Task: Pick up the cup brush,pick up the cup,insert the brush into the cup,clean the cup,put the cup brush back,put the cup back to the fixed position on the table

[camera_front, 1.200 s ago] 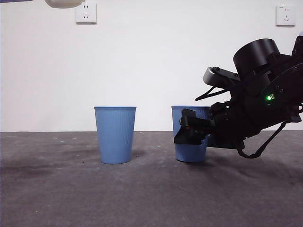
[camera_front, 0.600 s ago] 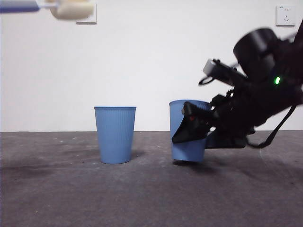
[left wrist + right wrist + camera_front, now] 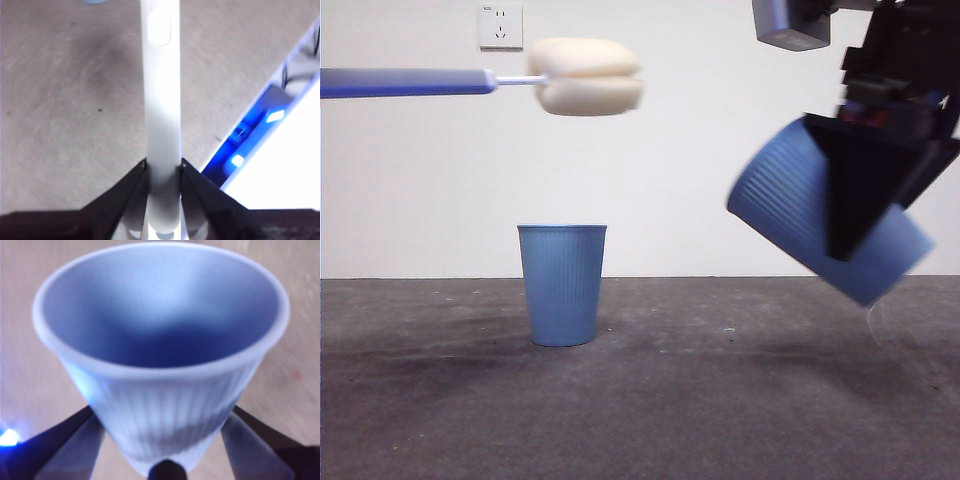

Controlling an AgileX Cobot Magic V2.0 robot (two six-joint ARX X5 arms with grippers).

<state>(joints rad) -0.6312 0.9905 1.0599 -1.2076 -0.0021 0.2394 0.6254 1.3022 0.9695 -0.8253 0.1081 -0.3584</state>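
Lifted off the worktop (image 3: 640,400), tilted cup (image 3: 790,205) clamped in right jaws (image 3: 162,460); cup brush (image 3: 585,76) gripped in left jaws (image 3: 162,167), insertion pending

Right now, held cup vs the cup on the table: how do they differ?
The held cup hangs in the air, clamped in the right gripper; the other cup stands free on the table. The held cup is tilted steeply, its mouth up and sideways; the other cup is upright. Both are blue, ribbed and tapered.
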